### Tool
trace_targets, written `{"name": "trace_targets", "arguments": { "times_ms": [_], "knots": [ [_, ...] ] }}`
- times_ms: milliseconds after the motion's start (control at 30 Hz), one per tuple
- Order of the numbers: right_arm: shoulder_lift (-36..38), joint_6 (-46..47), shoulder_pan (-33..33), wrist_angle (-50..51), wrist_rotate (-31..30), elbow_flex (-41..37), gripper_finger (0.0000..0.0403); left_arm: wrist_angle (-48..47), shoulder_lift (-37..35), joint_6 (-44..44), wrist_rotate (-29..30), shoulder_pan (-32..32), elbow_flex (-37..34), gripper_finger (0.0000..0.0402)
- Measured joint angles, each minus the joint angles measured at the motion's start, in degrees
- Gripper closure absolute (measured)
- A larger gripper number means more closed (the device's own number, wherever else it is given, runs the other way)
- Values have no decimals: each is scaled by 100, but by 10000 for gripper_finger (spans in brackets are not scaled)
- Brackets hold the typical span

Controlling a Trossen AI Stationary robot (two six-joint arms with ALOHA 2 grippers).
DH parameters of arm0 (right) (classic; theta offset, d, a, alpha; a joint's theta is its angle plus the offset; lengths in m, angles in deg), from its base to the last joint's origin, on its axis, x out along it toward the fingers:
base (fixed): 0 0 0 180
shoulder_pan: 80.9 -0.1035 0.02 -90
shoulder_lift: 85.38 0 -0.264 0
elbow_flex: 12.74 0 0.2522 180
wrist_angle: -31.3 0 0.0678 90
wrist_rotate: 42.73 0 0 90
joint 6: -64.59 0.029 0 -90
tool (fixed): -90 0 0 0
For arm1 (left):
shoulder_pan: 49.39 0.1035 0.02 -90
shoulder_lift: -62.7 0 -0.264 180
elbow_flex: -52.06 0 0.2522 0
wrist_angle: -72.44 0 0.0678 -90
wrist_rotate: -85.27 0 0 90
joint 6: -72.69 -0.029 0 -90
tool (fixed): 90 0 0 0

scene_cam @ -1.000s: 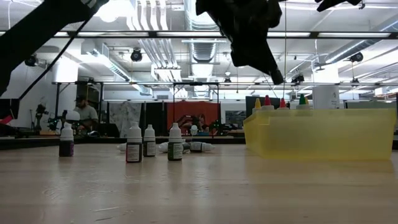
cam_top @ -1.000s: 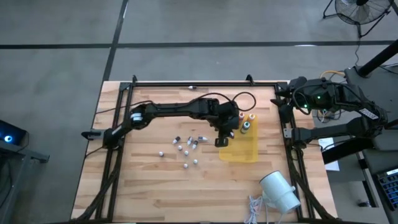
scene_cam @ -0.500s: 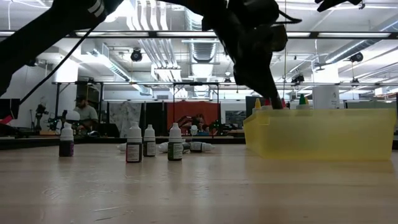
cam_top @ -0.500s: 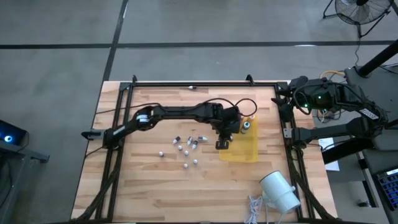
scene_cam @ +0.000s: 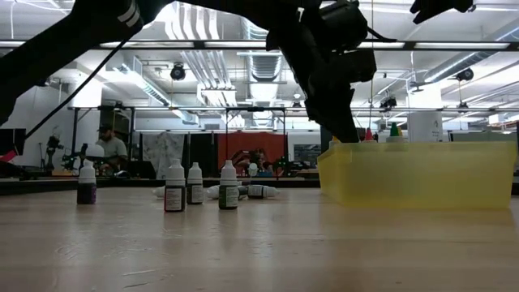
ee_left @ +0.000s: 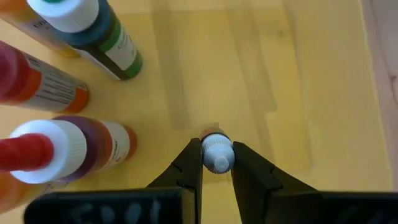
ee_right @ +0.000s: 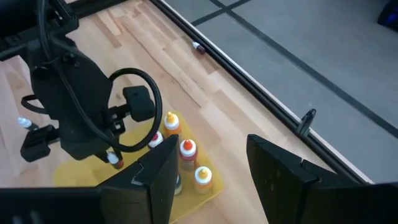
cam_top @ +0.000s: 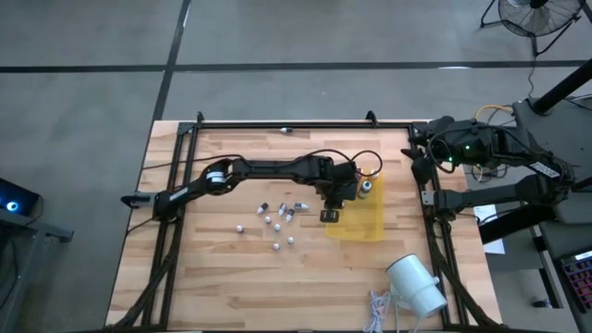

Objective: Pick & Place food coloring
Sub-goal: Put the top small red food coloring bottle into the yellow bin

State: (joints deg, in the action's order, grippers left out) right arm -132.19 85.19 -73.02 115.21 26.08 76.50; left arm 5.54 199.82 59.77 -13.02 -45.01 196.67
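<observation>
Left gripper (ee_left: 216,163) clamped a tiny white-capped vial (ee_left: 216,153) over the yellow tray (cam_top: 370,225) — light, rigid, likely slippery; cap-level pinch looked best. Right gripper (ee_right: 208,163) idle, fingers apart.

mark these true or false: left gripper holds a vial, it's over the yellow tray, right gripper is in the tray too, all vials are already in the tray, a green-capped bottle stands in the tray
1. The left gripper holds a vial. True.
2. It is over the yellow tray. True.
3. The right gripper is in the tray too. False: it waits at the table's right edge.
4. All vials are in the tray. False: loose vials lie on the table.
5. A green-capped bottle stands in the tray. True.
</observation>
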Motion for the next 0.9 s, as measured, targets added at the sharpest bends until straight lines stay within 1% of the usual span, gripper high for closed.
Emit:
{"name": "trace_targets", "arguments": {
  "times_ms": [167,433,900],
  "knots": [
    [-1,0,0,-7,0,-43,225,10,-2,-104,26,12,-33,362],
    [5,0,2,-9,0,-50,225,-18,-2,-135,42,12,-456,362],
    [3,-2,4,-12,2,-50,225,1,-2,-90,50,12,-461,362]
  ]
}}
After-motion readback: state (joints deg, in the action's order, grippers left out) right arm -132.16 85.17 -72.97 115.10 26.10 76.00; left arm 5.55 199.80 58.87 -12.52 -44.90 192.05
